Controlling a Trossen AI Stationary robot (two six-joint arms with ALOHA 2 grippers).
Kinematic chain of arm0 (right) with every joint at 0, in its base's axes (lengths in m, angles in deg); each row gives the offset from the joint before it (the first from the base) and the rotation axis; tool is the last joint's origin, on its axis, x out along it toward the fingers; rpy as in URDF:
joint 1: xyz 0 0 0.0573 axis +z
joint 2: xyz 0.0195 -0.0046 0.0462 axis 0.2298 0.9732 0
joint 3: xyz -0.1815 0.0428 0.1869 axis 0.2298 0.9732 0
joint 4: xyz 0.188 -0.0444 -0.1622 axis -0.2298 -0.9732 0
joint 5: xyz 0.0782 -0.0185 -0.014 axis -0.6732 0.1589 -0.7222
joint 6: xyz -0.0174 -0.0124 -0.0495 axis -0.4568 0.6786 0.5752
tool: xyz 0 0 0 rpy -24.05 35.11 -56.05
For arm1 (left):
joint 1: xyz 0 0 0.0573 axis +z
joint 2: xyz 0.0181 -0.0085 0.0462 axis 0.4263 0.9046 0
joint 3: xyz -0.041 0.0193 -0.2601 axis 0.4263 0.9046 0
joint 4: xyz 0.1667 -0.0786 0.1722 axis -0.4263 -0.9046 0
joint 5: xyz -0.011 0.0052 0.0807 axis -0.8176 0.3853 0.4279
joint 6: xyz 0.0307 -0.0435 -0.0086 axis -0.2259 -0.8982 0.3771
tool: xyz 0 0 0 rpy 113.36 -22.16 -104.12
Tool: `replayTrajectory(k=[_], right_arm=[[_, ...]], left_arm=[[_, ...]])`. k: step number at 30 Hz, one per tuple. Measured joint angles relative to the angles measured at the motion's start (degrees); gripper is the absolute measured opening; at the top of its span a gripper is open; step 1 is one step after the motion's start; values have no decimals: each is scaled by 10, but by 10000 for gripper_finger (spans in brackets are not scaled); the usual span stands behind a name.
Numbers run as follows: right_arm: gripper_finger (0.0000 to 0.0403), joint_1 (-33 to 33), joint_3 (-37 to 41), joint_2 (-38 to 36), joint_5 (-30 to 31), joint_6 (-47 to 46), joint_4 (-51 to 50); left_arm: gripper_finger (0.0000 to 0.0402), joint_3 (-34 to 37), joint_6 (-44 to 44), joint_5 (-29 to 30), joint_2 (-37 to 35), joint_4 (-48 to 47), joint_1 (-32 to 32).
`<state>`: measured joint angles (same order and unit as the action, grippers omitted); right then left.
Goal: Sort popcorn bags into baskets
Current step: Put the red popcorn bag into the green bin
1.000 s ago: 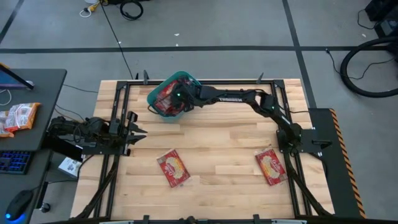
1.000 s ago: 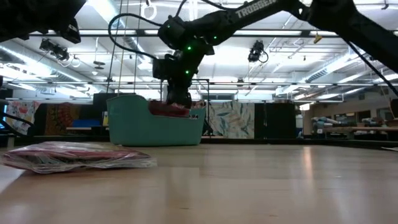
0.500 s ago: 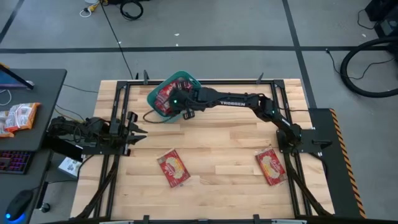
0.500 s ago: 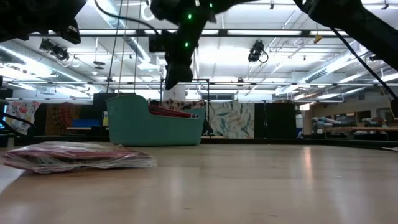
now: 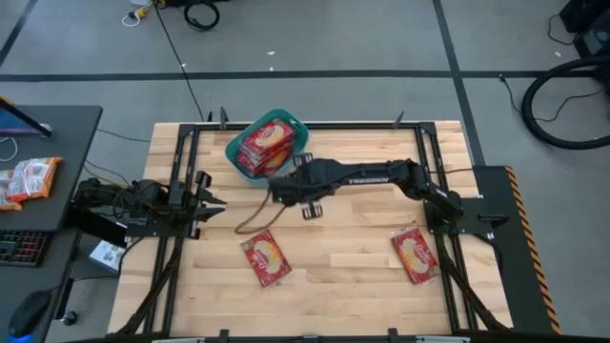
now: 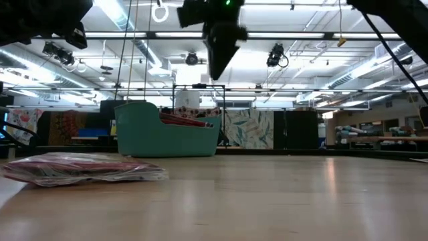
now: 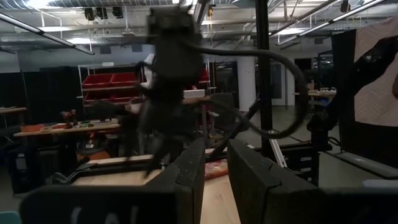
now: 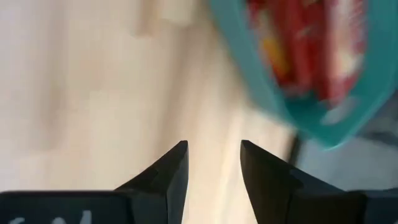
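Observation:
The teal tub (image 5: 232, 150) stands at the table's far edge and also shows in the low view (image 6: 167, 139). Red popcorn bags (image 5: 266, 143) lie stacked inside it. One more bag (image 5: 266, 257) lies flat near the table's middle, low at the left in the low view (image 6: 80, 167). Another bag (image 5: 416, 255) lies by the right arm's base. My right gripper (image 5: 279, 191) hangs open above bare wood just near of the tub, high in the low view (image 6: 217, 70), fingers apart (image 8: 212, 146). My left gripper (image 5: 213, 202) waits at the left edge, nearly closed.
Black frame rails (image 5: 181, 162) run along the table's sides. A brown cable (image 5: 250, 217) loops from the right arm over the wood between tub and middle bag. Orange-and-white snack packets (image 5: 29, 179) lie on the side desk at left. Bare wood lies between the two loose bags.
My right gripper has risen out of the tub and drawn back toward the table's near edge, now over bare wood. The bags stay stacked in the tub, the top one face up.

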<state>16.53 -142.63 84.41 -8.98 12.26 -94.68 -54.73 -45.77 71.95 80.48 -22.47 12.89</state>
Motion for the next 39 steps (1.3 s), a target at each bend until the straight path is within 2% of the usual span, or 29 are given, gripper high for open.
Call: replayTrajectory(k=[4,9,16,21,29,33,39], right_arm=[[150,37,0,-4,-78,-76,-53],[150,87,28,-10,-186,-118,-54],[150,134,105,-11,-234,-174,-54],[150,152,213,-39,-268,-200,-53],[146,170,437,-160,-325,-301,-46],[146,178,559,-220,-359,-363,17],[146,190,713,-273,-423,-398,130]], left_arm=[[73,0,0,0,0,-2,0],[73,0,-1,0,0,-3,0],[73,0,-6,0,0,-4,0],[73,0,-15,0,0,-4,0],[73,0,-12,1,0,-4,0],[73,0,-12,2,0,-4,0],[73,0,-14,2,0,-3,0]])
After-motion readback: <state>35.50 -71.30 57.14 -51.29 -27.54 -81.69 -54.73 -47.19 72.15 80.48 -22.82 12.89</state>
